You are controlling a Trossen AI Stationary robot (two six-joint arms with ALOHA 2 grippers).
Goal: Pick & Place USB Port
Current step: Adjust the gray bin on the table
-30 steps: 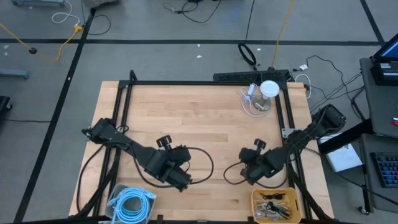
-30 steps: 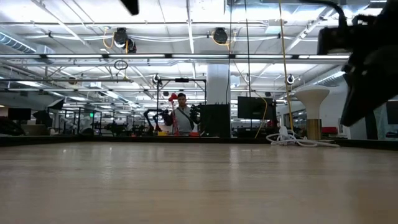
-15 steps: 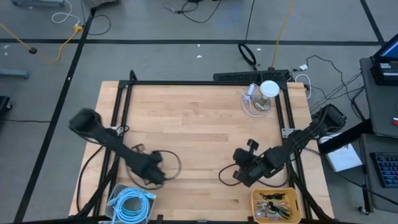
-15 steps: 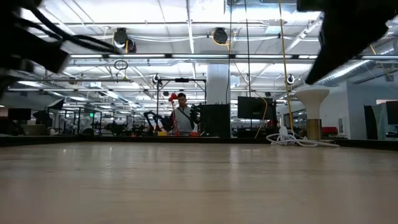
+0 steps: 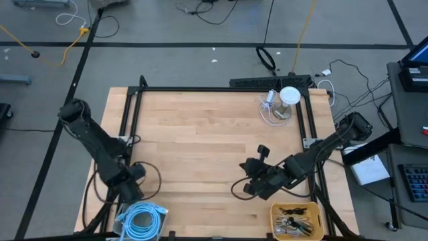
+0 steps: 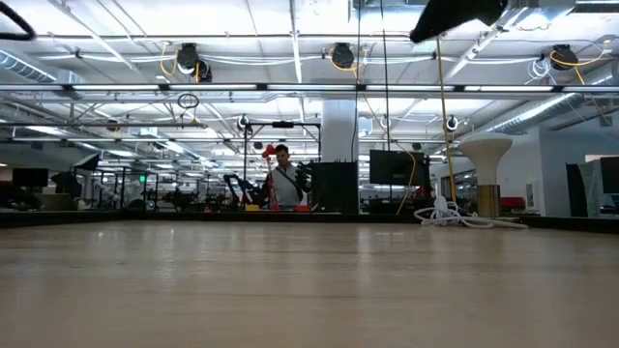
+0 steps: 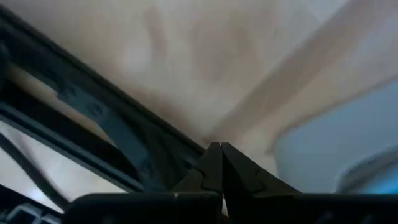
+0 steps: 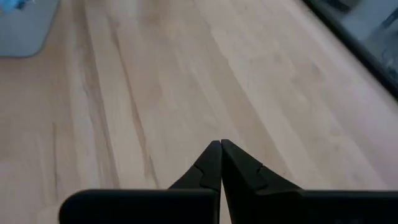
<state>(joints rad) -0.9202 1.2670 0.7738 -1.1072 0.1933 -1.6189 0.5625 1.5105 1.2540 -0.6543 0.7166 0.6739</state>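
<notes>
My left gripper (image 5: 132, 187) is shut and holds nothing. It points down over the table's near left corner, just far of a bin of coiled blue cable (image 5: 142, 219). In its wrist view the shut fingers (image 7: 217, 155) hang over a black frame rail (image 7: 118, 130) and the bin's pale edge (image 7: 336, 149). My right gripper (image 5: 249, 175) is shut too and holds nothing. It hangs over bare wood (image 8: 186, 93), right of the table's middle. A yellow bin (image 5: 295, 221) at the near right holds several small dark parts. I cannot pick out a USB port.
A white stand (image 5: 288, 99) with a coil of white cable (image 5: 274, 114) stands at the far right corner. Black frame rails (image 5: 221, 89) run along the table's sides. In the low view a person (image 6: 282, 184) stands far off in the room behind the table.
My left gripper has swung from the table's near middle toward the left edge and sunk, tipping to point down by the blue-cable bin. My right gripper has risen, to the top edge of the low view, and drifted a little toward the table's left. Both have stayed shut.
</notes>
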